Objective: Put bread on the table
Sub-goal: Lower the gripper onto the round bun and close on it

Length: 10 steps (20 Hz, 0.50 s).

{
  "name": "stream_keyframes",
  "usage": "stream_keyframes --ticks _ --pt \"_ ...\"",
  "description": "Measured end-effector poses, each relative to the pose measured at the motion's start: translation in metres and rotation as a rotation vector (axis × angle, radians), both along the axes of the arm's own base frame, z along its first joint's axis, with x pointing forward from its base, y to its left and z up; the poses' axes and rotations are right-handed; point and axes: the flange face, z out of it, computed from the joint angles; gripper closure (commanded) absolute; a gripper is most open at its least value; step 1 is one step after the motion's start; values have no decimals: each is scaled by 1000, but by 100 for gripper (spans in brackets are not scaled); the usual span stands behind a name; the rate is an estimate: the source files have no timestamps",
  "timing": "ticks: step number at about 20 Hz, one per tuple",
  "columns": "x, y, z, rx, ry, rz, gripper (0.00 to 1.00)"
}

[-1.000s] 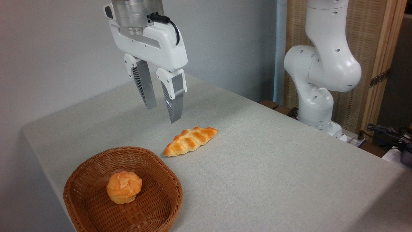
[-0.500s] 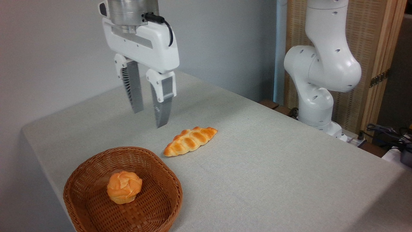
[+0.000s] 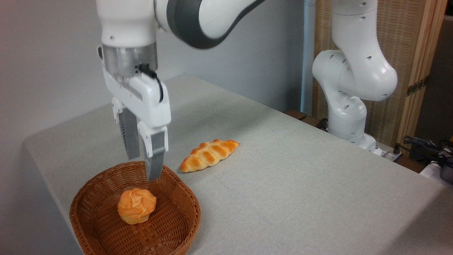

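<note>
Bread (image 3: 136,205) sits inside the basket (image 3: 184,226) at the table's (image 3: 300,184) seven-o'clock corner, untouched. Above it the arm (image 3: 354,71) reaches over from two o'clock, wrist vertical, and the gripper (image 3: 144,168) points straight down just above the basket's far rim, fingers (image 3: 155,159) wide open and holding nothing. A braided loaf (image 3: 208,154) lies on the cloth near the basket, toward one o'clock.
</note>
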Motion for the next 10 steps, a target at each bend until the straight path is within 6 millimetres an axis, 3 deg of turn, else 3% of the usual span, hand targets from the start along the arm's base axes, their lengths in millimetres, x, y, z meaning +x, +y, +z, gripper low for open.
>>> stream_keyframes --ticks 7,10 --pt "35 -30 -93 -11 40 -42 0" --pt "42 -31 -109 -13 36 -41 0"
